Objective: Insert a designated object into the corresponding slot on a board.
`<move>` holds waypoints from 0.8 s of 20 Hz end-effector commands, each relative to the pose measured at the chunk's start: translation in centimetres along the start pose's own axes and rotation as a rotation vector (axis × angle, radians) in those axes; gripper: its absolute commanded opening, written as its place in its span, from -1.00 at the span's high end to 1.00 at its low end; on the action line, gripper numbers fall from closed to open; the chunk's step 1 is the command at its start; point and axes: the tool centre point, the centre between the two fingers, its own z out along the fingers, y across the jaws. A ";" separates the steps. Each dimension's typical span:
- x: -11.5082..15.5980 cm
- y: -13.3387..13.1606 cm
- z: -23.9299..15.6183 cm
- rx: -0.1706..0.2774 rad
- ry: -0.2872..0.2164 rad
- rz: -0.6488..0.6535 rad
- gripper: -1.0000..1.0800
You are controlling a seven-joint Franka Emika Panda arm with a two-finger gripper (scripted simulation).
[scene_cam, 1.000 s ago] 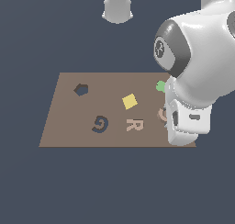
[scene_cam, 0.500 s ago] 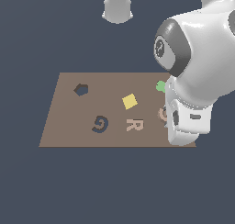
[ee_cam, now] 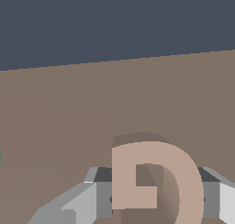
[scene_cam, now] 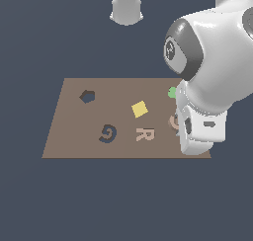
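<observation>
Wrist view had it close up: the gripper (ee_cam: 151, 200) sat low over the G piece (ee_cam: 156, 177), a grey finger (ee_cam: 98, 198) on either side, though I couldn't tell whether they were clamped on it or just straddling it. From the exterior view the arm's white bulk hid most of that; only a curl of the G piece (scene_cam: 174, 121) showed, at the board (scene_cam: 74, 136) edge on the exterior view's right, beside a green blob (scene_cam: 171, 92). So this looked like the pickup step. Further across lay the R piece (scene_cam: 145, 134), the yellow square (scene_cam: 140, 108), then the G-shaped slot (scene_cam: 107, 134) and the pentagonal cutout (scene_cam: 87, 96). Next, I'd say: secure the grip, lift, cross past the R, match the slot's turn.
</observation>
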 end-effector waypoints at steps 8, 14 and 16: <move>-2.1 -1.0 -0.1 -0.001 0.000 -0.132 1.00; -4.3 -1.8 -0.2 -0.001 0.000 -0.270 1.00; -5.3 -2.0 -0.2 -0.001 0.000 -0.325 1.00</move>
